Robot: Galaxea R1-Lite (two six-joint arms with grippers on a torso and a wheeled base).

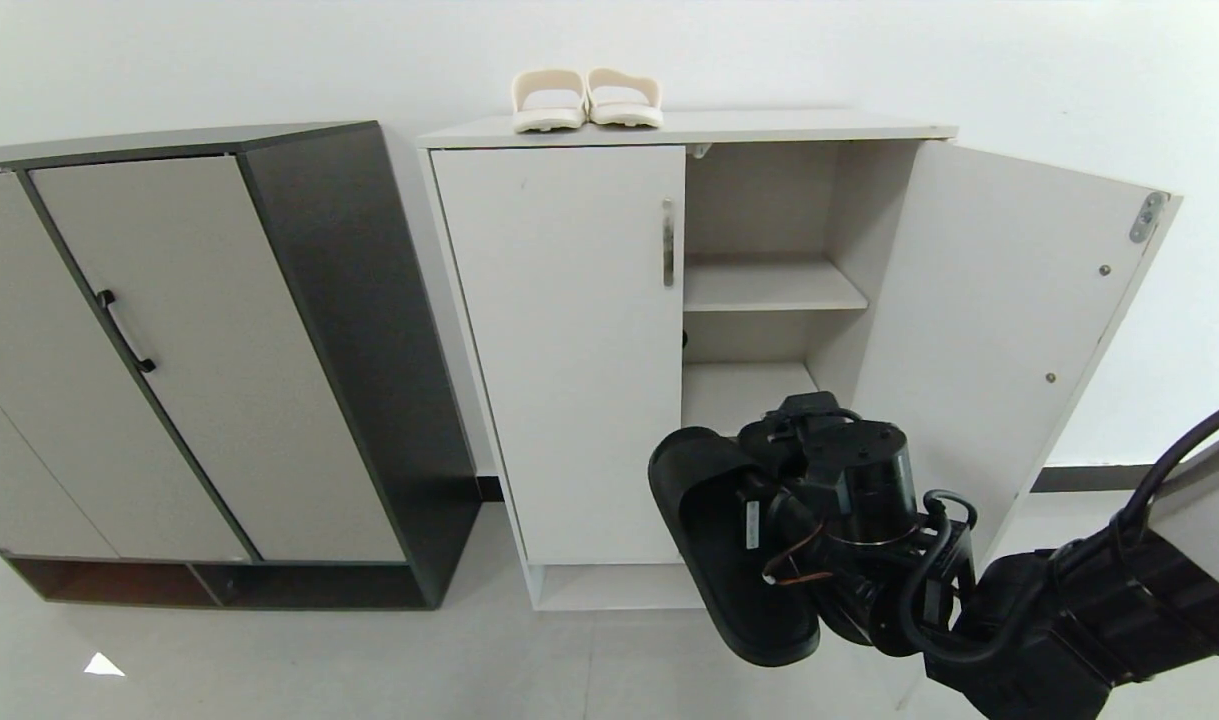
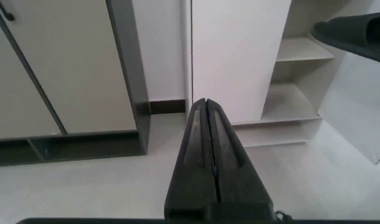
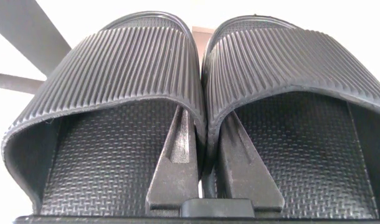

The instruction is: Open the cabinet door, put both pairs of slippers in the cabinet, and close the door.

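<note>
Black slippers (image 1: 729, 550): pair, pinched by the right gripper (image 3: 205, 171), one finger inside each strap. They hang before the cabinet (image 1: 559, 350) beside its open door (image 1: 989, 320), toes towards the lower shelf (image 1: 739, 395). Left gripper (image 2: 207, 155): clenched, empty. Cream slippers (image 1: 586, 100): on the cabinet top.

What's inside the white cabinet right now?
Past the open right door, an upper shelf and a lower shelf show, no slippers on either. The closed left door hides the left half; the held black slippers cover the lower shelf's front.
</note>
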